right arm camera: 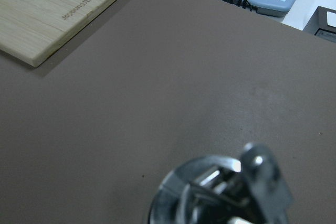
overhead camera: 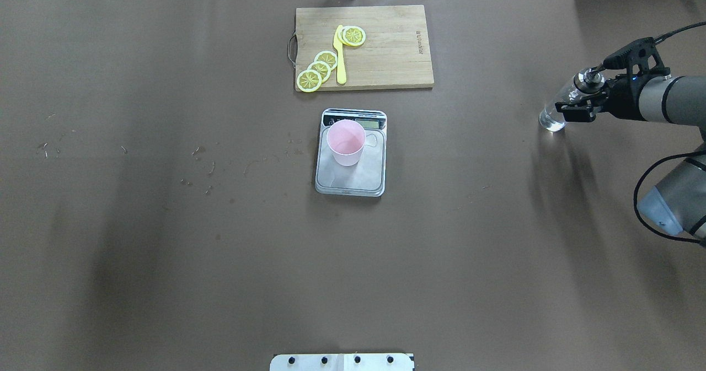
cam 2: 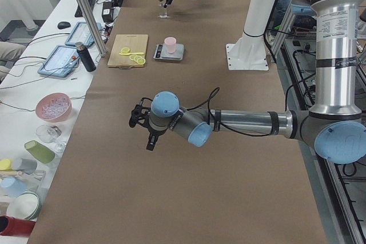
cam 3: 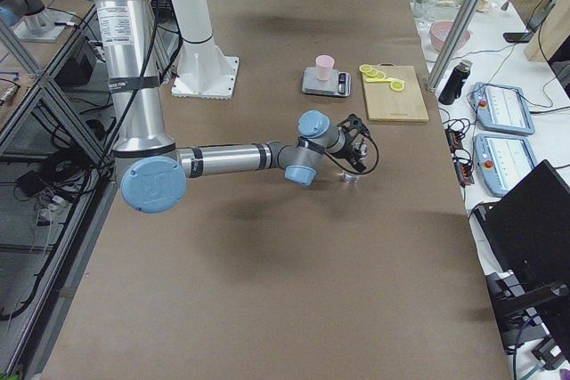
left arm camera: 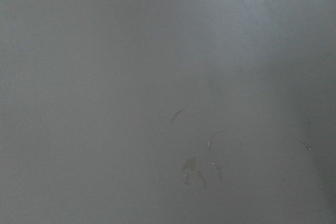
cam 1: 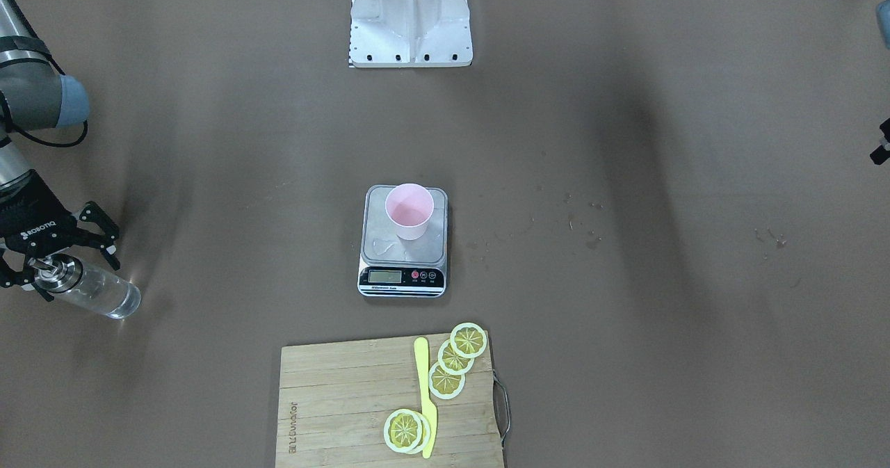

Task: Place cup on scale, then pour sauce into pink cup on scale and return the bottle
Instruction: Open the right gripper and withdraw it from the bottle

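Observation:
The pale pink cup (cam 1: pixel 410 211) stands upright on the silver-grey scale (cam 1: pixel 381 228), toward its back; it also shows in the overhead view (overhead camera: pixel 346 142). The clear glass bottle (cam 1: pixel 104 294) with metal cap stands on the table far to the robot's right, also in the overhead view (overhead camera: pixel 553 118). My right gripper (cam 1: pixel 59 270) straddles the bottle's cap with its fingers spread wide, open. The cap (right arm camera: pixel 220 187) fills the bottom of the right wrist view. My left gripper (cam 2: pixel 143 124) hovers over bare table; it is open.
A wooden cutting board (cam 1: pixel 334 398) with lemon slices (cam 1: pixel 455 360) and a yellow knife (cam 1: pixel 425 398) lies beyond the scale. A small wet patch (cam 1: pixel 382 247) sits on the scale's platform. The robot's white base (cam 1: pixel 410 19) stands behind the scale.

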You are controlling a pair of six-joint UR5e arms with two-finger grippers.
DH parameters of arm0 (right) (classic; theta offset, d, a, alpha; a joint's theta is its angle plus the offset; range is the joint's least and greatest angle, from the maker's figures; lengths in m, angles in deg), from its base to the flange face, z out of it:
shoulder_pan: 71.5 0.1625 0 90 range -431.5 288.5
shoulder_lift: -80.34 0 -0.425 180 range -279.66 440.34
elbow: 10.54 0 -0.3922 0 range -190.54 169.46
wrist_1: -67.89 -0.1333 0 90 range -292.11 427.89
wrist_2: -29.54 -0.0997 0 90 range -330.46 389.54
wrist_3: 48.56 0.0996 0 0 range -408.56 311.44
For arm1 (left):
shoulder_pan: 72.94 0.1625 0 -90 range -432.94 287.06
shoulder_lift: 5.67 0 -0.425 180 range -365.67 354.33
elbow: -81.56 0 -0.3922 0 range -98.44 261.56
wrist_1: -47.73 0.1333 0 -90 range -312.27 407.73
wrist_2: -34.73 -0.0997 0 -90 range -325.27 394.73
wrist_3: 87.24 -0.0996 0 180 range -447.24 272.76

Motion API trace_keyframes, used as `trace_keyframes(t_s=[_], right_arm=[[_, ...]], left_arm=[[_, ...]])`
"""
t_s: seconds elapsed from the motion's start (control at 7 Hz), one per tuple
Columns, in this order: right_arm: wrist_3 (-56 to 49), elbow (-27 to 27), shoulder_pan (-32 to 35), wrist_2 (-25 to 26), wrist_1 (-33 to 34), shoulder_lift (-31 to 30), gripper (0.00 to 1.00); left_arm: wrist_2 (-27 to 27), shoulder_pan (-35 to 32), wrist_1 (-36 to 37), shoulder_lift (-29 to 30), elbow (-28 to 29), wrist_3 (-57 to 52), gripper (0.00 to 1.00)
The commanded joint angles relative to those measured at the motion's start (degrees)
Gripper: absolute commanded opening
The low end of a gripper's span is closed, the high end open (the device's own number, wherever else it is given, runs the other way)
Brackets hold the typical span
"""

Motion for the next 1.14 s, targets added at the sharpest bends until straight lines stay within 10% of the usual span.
trace_keyframes(t_s=[0.0,1.0], right_arm=[[0.2,-0.1,0.0,0.0,-1.1,-1.4,1.0],[1.9,-11.6,3.1,-5.7,-4.3,-19.7,1.0]], left_arm=[[0.0,0.0,0.0,0.0,0.0,0.0,0.97],[0.0,-0.2,0.0,-0.1,-0.3,-0.1,0.97]])
